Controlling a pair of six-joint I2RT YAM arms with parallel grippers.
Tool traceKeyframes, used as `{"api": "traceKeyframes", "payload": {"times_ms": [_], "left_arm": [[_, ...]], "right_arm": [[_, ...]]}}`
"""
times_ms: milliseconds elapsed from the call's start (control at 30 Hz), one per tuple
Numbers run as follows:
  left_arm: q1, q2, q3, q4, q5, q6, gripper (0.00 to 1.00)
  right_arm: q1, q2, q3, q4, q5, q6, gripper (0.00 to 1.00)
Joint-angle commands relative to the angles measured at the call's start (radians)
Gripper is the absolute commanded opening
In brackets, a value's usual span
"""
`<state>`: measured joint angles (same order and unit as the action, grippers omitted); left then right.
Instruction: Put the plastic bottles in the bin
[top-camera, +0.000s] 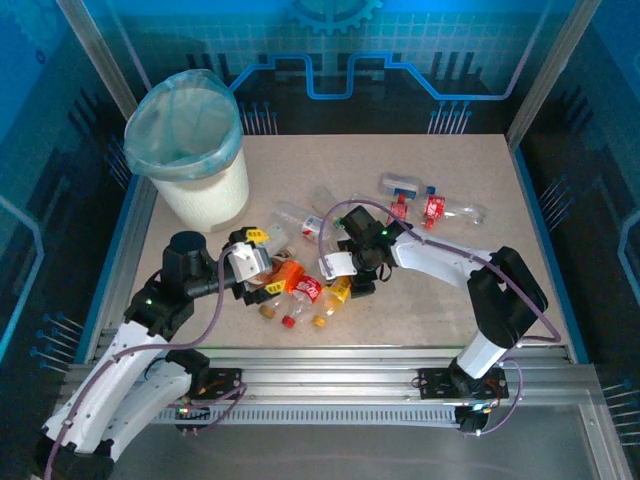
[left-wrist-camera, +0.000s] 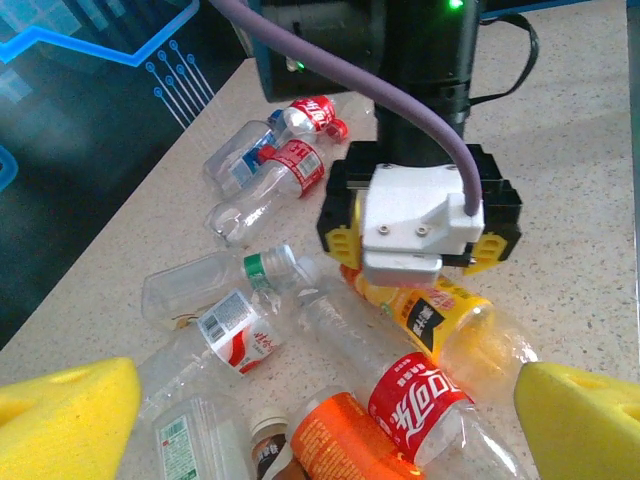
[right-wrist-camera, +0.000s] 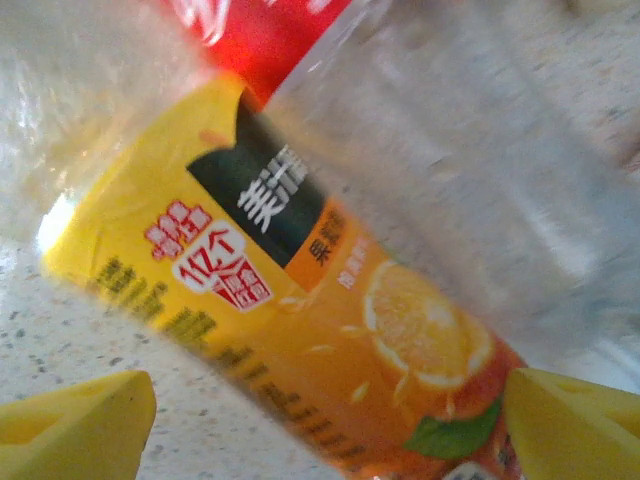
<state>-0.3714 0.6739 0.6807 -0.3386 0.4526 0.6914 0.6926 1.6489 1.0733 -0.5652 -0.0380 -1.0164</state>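
Note:
Several plastic bottles lie heaped in the middle of the table, and a few more lie at the back right. The bin stands at the back left, a white bucket with a light-blue bag. My left gripper hangs open over an orange-labelled bottle and a red-labelled bottle. My right gripper is open and straddles a yellow-orange juice bottle; its left pad stands clear of the bottle. In the top view the left gripper and right gripper face each other across the heap.
Clear crushed bottles with white and green labels lie at the back of the heap. A raised blue rim runs along the left and right sides of the table, with glass walls behind. Bare tabletop lies at the front right.

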Motion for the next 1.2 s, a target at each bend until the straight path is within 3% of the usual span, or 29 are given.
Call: {"api": "traceKeyframes", "payload": {"times_ms": [0, 400, 767, 967, 1167], "left_arm": [[-0.009, -0.018, -0.023, -0.026, -0.032, 0.043, 0.97], [-0.009, -0.021, -0.029, -0.027, -0.038, 0.040, 0.97], [-0.008, -0.022, -0.030, -0.017, -0.038, 0.031, 0.97], [-0.009, -0.030, -0.012, -0.027, -0.061, 0.034, 0.96], [-0.008, -0.046, 0.047, -0.024, -0.048, 0.033, 0.96]], "right_arm": [[-0.009, -0.026, -0.044, -0.024, -0.010, 0.029, 0.92], [0.002, 0.009, -0.057, -0.002, -0.026, 0.056, 0.91], [0.002, 0.031, -0.054, -0.005, -0.040, 0.096, 0.82], [-0.007, -0.047, -0.106, 0.009, 0.023, 0.113, 0.69], [-0.057, -0.193, -0.145, -0.009, 0.043, 0.113, 0.67]]}}
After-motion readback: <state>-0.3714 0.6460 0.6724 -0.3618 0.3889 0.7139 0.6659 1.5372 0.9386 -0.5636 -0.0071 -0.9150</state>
